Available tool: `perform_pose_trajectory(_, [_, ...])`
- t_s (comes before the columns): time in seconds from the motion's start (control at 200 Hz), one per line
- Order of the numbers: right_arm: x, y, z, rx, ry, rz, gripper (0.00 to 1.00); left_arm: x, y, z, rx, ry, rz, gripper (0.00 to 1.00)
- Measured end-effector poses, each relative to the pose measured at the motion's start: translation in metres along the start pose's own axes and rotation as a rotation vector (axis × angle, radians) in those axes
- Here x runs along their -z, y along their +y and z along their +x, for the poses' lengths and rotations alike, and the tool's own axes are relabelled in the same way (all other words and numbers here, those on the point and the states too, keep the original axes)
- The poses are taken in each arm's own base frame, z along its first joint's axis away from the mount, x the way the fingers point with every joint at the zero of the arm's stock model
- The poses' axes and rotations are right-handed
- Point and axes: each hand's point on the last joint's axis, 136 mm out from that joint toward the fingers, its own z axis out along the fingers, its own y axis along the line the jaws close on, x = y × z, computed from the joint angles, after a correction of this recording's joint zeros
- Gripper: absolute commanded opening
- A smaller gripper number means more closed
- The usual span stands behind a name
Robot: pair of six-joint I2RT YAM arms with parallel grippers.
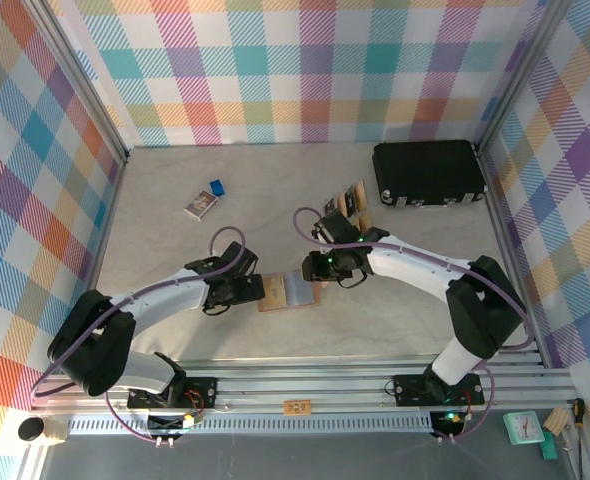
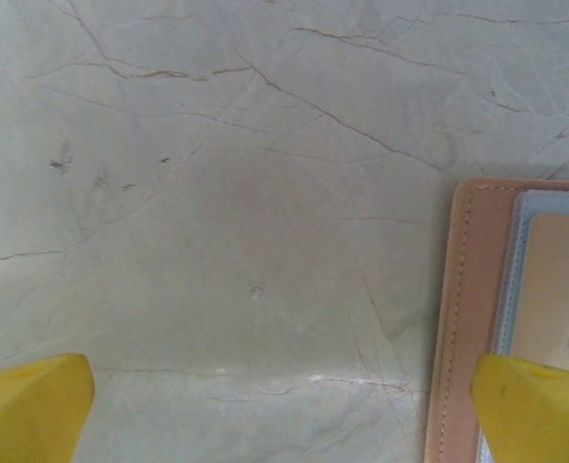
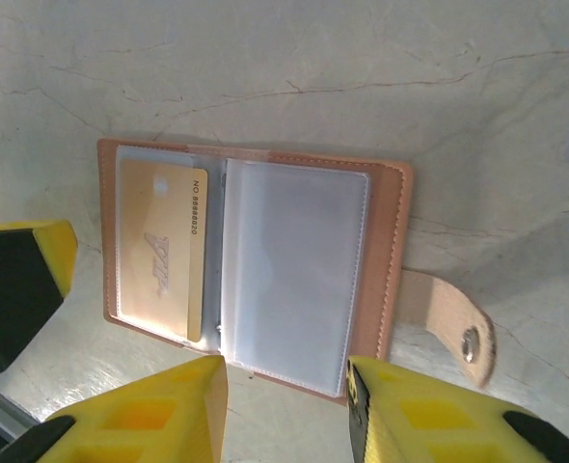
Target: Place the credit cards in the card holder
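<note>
Card holder (image 1: 290, 291) lies open and flat mid-table. Left gripper (image 2: 284, 405) gapes wide and empty at its left edge. One gold card (image 3: 159, 253) sits pocketed. The right gripper (image 3: 286, 415) hovers part-open, empty. Remaining credit cards (image 1: 351, 198), likely light, stiff and slick, want an edge pinch.

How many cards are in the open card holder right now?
1: a gold card in the clear pocket farthest from the clasp tab of the card holder. Others may hide behind it.

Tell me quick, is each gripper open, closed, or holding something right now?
Left gripper: open wide, holding nothing.
Right gripper: open, holding nothing, over the open wallet.
</note>
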Motion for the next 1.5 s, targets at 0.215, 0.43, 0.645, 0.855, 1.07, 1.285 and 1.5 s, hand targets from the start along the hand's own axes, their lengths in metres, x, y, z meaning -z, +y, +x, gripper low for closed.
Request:
perform_pose_trajectory(0.215, [-0.014,-0.001,0.002,-0.042,0.029,-0.002,0.39,-0.003,-0.004,0.001,-0.01,0.001,0.004,1.0])
perform_pose_trajectory(0.43, [-0.022,-0.001,-0.002,-0.065,0.032,0.0,0.4,-0.011,-0.002,0.005,-0.015,0.02,-0.017,1.0])
perform_pose_trajectory(0.645, [-0.031,-0.002,-0.002,-0.076,0.047,0.001,0.42,-0.013,-0.001,0.005,-0.023,0.024,-0.039,1.0])
perform_pose_trajectory(0.855, [-0.039,-0.003,-0.002,-0.079,0.059,0.002,0.43,-0.014,0.0,0.005,-0.029,0.026,-0.051,1.0])
perform_pose_trajectory(1.07, [-0.052,-0.011,0.003,-0.09,0.085,0.029,0.47,-0.015,0.001,0.005,-0.03,0.025,-0.059,1.0])
perform_pose_trajectory(1.285, [-0.058,-0.015,0.004,-0.093,0.088,0.045,0.47,-0.016,0.001,0.005,-0.036,0.025,-0.067,1.0])
perform_pose_trajectory(1.5, [-0.059,-0.014,0.005,-0.093,0.095,0.033,0.47,-0.016,0.001,0.005,-0.036,0.025,-0.067,1.0])
